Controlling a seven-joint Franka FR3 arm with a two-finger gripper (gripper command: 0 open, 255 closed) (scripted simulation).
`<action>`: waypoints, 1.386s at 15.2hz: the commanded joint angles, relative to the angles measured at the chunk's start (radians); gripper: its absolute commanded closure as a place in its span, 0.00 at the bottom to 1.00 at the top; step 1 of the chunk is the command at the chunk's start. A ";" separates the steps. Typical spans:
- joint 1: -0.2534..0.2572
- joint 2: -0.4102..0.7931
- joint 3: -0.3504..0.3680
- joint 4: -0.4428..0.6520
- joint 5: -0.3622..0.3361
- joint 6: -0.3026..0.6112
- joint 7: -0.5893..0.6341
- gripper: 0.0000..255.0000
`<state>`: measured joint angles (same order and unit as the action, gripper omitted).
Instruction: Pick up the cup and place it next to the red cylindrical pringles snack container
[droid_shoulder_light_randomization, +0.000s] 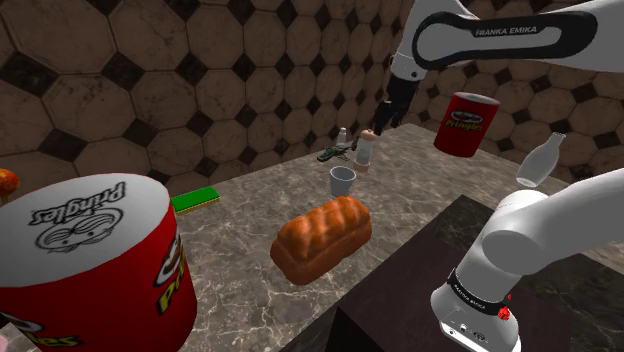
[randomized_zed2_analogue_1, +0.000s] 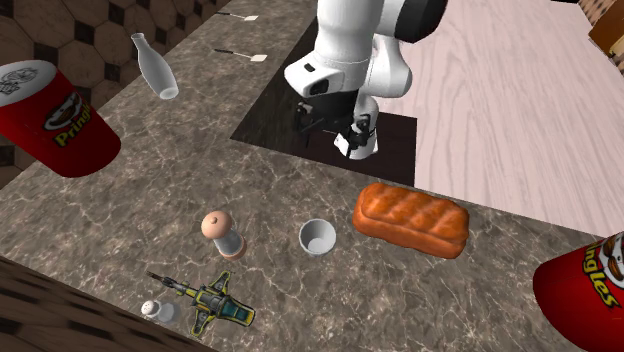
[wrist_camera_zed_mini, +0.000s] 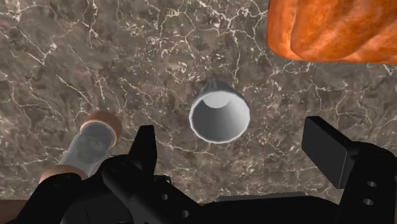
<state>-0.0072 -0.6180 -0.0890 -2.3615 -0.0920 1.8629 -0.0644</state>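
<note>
The white arm (droid_shoulder_light_randomization: 520, 235) starts low at the shoulder view's lower right. It goes up, runs out of view at the right edge, and then reaches across the top toward that view's left. At its far end the arm turns down, and the black gripper (droid_shoulder_light_randomization: 383, 118) hangs there, pointing down. In the second exterior view the thick white far end of the arm (randomized_zed2_analogue_1: 360, 45) hangs near the top middle. In the wrist view the gripper (wrist_camera_zed_mini: 235, 153) is wide open. Its two black fingers (wrist_camera_zed_mini: 145, 153) stand far apart, and they are not touching anything.
</note>
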 joint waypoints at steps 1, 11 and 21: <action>0.003 0.048 -0.033 -0.010 0.016 0.049 -0.034 0.00; 0.045 0.398 -0.176 0.034 0.181 0.271 -0.249 0.00; 0.059 0.667 -0.208 0.099 0.373 0.389 -0.430 0.00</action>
<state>0.0506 0.0411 -0.2987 -2.2561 0.2740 2.2389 -0.4892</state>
